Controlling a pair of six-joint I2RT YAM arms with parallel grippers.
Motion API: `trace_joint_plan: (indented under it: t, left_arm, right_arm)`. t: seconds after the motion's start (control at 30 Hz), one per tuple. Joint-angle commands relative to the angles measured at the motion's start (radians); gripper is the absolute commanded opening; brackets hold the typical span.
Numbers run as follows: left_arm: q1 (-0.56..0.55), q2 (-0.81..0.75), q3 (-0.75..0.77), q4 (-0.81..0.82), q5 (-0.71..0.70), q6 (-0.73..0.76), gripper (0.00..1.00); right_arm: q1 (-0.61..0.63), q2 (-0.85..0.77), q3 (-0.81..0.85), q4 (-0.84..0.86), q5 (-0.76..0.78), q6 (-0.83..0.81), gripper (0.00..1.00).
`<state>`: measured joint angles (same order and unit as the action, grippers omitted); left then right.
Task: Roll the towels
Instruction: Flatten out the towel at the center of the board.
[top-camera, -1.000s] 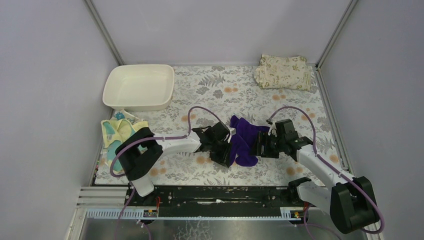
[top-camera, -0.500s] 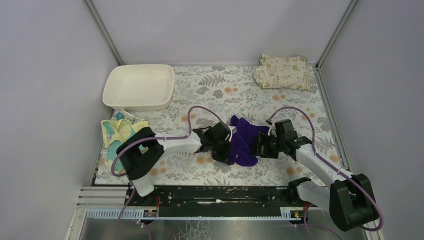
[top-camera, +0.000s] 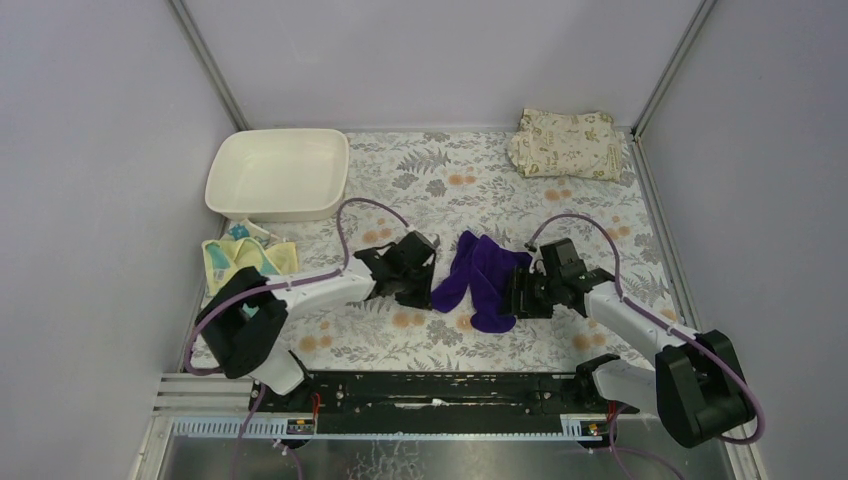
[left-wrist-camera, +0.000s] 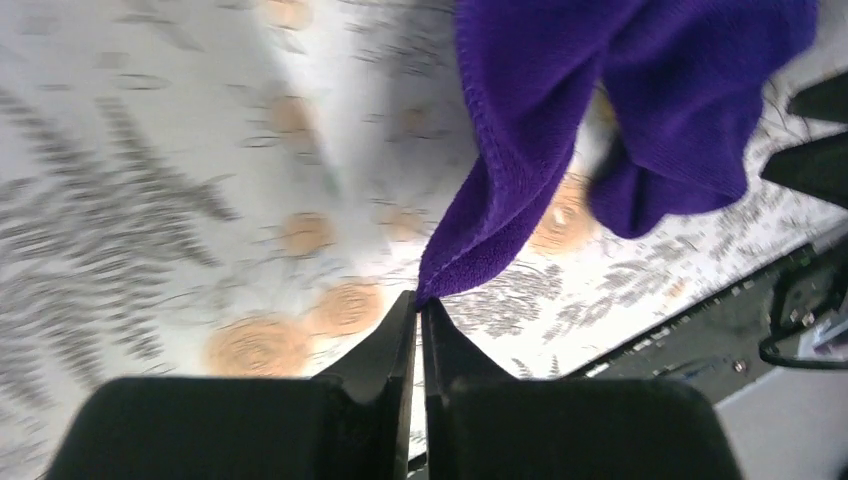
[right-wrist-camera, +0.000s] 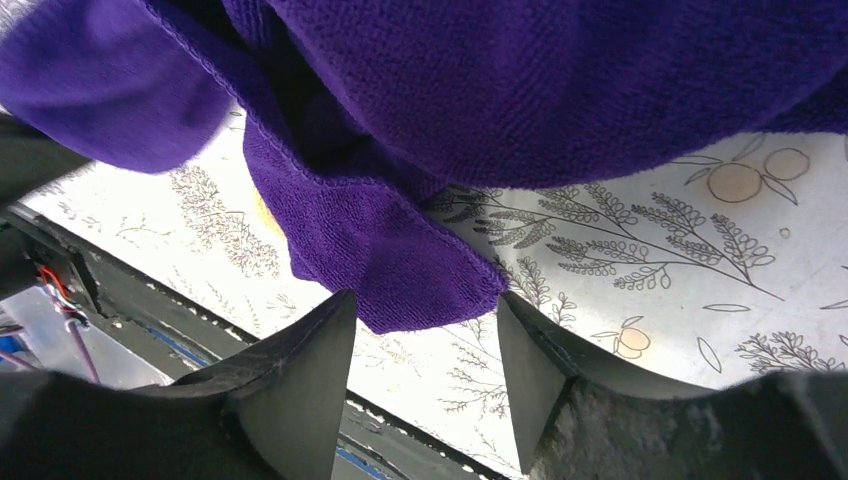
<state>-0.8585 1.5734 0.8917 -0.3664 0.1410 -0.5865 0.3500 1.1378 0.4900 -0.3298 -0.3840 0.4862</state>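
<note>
The middle of the floral mat (top-camera: 440, 175) is crowded in the top view: the purple towel (top-camera: 482, 275) lies bunched between the left gripper (top-camera: 430, 293) and the right gripper (top-camera: 512, 292), which hem it in from both sides. Open mat runs across the upper centre, between the white tray (top-camera: 222, 190) at upper left and the beige cloth (top-camera: 566, 144) at upper right, and along the strip below the towel. Yellow and teal cloths (top-camera: 240, 258) block the left margin below the tray.
</note>
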Motion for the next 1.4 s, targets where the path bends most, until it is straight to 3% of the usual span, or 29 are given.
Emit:
trace_joint_plan:
  t: [0.0,0.43,0.87,1.17,1.37]
  left_arm:
    - [0.073,-0.087,-0.028,-0.12,-0.143,0.055,0.0]
    - [0.113,-0.081,-0.018,-0.117,-0.138,0.073,0.0]
    - [0.117,-0.073,-0.022,-0.101,-0.133,0.071,0.0]
    - [0.119,-0.071,-0.017,-0.093,-0.137,0.065,0.0]
    - [0.132,-0.08,-0.024,-0.089,-0.153,0.064,0.0]
  right_arm:
    - [0.056,0.044,0.076,-0.03,0.079,-0.02,0.6]
    - [0.236,0.162,0.193,-0.174,0.38,0.003,0.49]
    - [0.244,0.212,0.182,-0.154,0.38,0.021,0.48]
    - [0.279,0.334,0.199,-0.193,0.409,0.048,0.46]
    - [0.285,0.345,0.182,-0.193,0.416,0.079,0.31]
